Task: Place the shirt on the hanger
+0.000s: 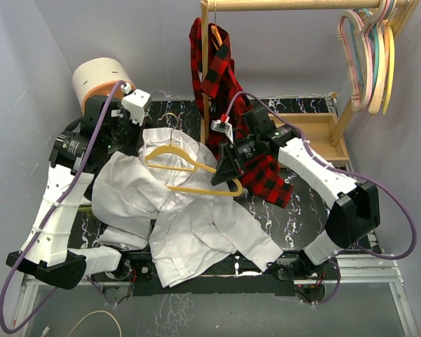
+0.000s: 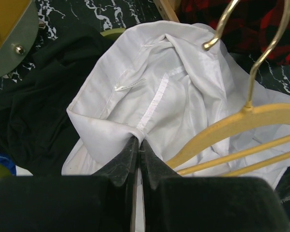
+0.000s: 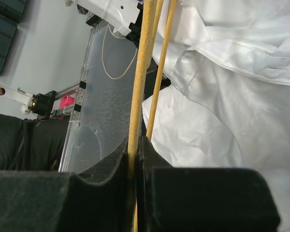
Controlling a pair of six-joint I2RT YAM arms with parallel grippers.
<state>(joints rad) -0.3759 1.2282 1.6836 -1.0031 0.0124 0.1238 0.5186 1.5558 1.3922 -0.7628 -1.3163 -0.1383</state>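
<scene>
To do this well, the free hanger (image 2: 232, 126) end should slide inside the collar opening, not over the cloth, while the collar is held up and taut. The left fingers (image 2: 130, 157) are pinched shut on a shirt (image 1: 196, 225) fold by the collar, toward the far left corner of the desk (image 1: 263, 210). The right fingers (image 3: 122, 157) clamp the hanger's bar mid-desk. The shirt sprawls to the near edge, with the hanger on top of it.

Walls (image 1: 28, 56): plain pale grey, meeting in a corner behind the counter (image 1: 309, 210). Counter: black with white marbling, carried on a metal frame (image 1: 379, 279). Wooden rack (image 1: 281, 5): rear right, with a low shelf (image 1: 316, 130). Floor (image 1: 217, 316): grey. Lighting: even.
</scene>
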